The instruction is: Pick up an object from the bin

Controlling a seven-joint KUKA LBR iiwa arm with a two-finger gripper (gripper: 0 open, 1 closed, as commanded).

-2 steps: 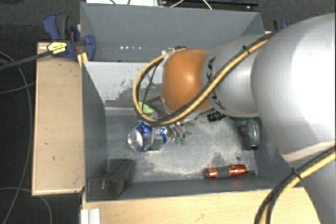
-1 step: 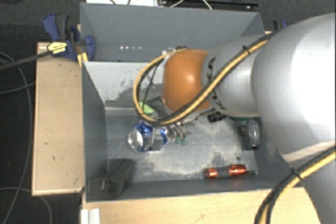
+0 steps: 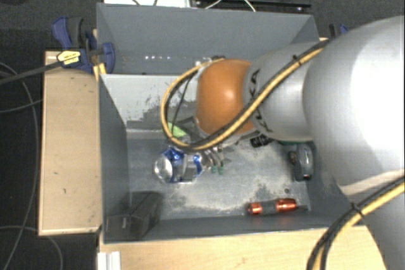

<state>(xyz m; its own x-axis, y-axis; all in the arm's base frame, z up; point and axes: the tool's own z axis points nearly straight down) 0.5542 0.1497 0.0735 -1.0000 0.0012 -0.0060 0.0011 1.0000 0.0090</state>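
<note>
My hand sits low in the middle of the bin, mostly hidden under my orange wrist cover. I cannot tell how far it is open or whether it has hold of anything. The nearest thing is a crumpled blue-and-clear wrapper, just beside my hand toward the view's left, its length running roughly across the view. A small green piece lies just behind it. A copper-red cylinder, a grey object and a black block lie well apart, so I judge nothing bars a short shift toward the wrapper.
</note>
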